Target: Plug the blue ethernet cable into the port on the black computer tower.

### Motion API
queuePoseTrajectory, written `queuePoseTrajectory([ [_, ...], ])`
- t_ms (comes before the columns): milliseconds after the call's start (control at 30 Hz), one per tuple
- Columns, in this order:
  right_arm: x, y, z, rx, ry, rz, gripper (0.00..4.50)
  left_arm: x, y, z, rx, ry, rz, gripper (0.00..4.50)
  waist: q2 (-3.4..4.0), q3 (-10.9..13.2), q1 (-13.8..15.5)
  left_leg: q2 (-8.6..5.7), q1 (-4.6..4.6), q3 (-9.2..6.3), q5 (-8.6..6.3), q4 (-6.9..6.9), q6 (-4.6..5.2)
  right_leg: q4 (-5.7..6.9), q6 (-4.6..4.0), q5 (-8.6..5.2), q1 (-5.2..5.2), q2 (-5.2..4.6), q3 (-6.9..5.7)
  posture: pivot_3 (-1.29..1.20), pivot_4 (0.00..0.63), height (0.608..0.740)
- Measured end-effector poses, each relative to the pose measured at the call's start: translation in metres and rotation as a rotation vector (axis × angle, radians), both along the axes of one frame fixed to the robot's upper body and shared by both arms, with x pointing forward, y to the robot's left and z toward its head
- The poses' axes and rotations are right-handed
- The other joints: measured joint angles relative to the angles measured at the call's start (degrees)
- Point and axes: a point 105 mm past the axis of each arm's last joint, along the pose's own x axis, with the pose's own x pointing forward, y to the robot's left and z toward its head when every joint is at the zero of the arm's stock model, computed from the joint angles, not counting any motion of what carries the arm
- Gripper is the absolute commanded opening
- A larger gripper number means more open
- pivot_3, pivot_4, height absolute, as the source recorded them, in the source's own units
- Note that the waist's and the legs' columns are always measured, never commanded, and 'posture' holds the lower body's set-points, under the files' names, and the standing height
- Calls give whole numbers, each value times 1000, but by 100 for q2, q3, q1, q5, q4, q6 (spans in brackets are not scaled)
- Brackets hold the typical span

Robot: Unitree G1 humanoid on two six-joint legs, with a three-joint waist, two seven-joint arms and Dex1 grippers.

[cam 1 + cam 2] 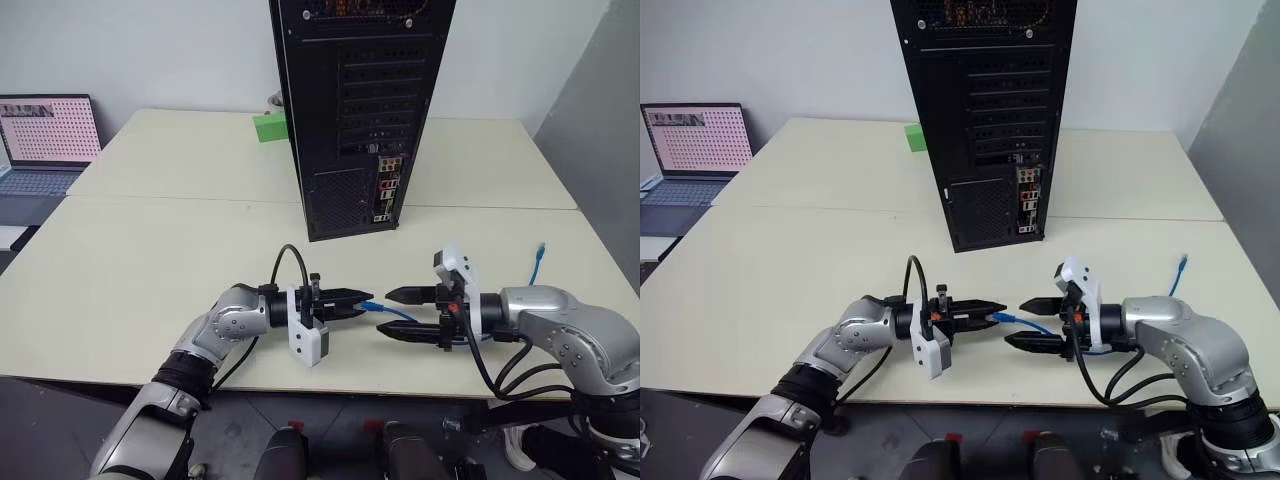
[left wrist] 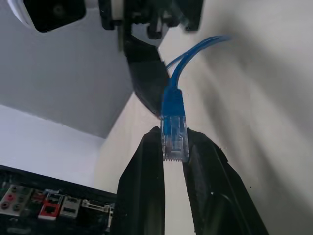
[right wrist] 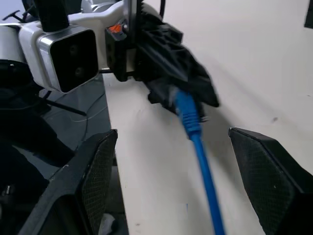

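Note:
The black computer tower [image 1: 360, 110] stands upright at the back of the table, its rear facing me. The port sits in the coloured connector strip [image 1: 388, 190] low on its right side. Near the table's front edge my left gripper [image 1: 362, 300] points right, shut on the clear-blue plug [image 2: 173, 132] of the blue ethernet cable [image 1: 400, 315]. My right gripper [image 1: 395, 313] faces it, open, with the cable [image 3: 203, 166] running between its spread fingers [image 3: 98, 161] without touching them. The cable's other plug [image 1: 540, 250] lies on the table at the right.
A small green block [image 1: 270, 127] lies just left of the tower. An open laptop [image 1: 45, 140] sits on a side table at the far left. The cream table [image 1: 150, 260] has a seam running across beneath the tower.

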Motion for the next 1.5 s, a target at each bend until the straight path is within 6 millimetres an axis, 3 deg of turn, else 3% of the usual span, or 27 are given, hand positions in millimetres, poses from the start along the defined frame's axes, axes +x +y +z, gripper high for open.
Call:
queuePoseTrajectory([
  [100,1,5,0,8,-4,0,3845,1,0,-1,-3,-9,9,289,0,0,-2,0,0,-1,0,0,0,2,0,0,0,0,-1,0,150,740],
  [133,1,8,1,13,-8,3,3479,1,0,-1,-7,-12,11,289,0,0,-3,0,0,-1,0,0,0,2,0,0,0,0,-1,0,150,740],
  [267,3,14,2,22,-10,6,2750,2,0,0,-13,-24,14,289,0,0,0,0,0,-1,0,0,0,2,0,0,0,0,-2,0,150,740],
  [667,11,12,0,8,5,-26,5,0,1,0,-11,-43,10,289,0,0,-3,0,0,-1,0,0,0,3,0,0,0,0,-2,0,150,740],
  [900,12,10,0,-7,10,-17,0,0,1,-1,-11,-31,19,288,0,0,-3,0,0,-2,0,0,0,3,0,0,0,0,-2,0,150,740],
  [933,12,10,0,-11,12,-17,0,1,0,-2,-8,-24,23,991,0,0,-3,0,0,-1,0,0,0,3,0,0,0,0,-2,0,150,740],
  [1167,23,-4,5,-42,-42,-103,0,21,23,-26,4,234,248,2410,1,0,-18,2,0,-1,0,-1,0,6,-1,-1,-4,1,-3,0,150,740],
  [1300,37,-11,12,-33,-114,-235,0,35,32,-22,-88,394,406,3206,0,0,-12,1,-1,-2,0,-1,0,7,0,-1,-4,1,-3,0,150,740],
  [1500,80,-3,41,40,-290,-569,0,56,25,13,-397,630,586,3206,1,0,-28,2,-1,-7,0,-1,0,14,-1,-1,-8,4,-4,0,150,740],
])
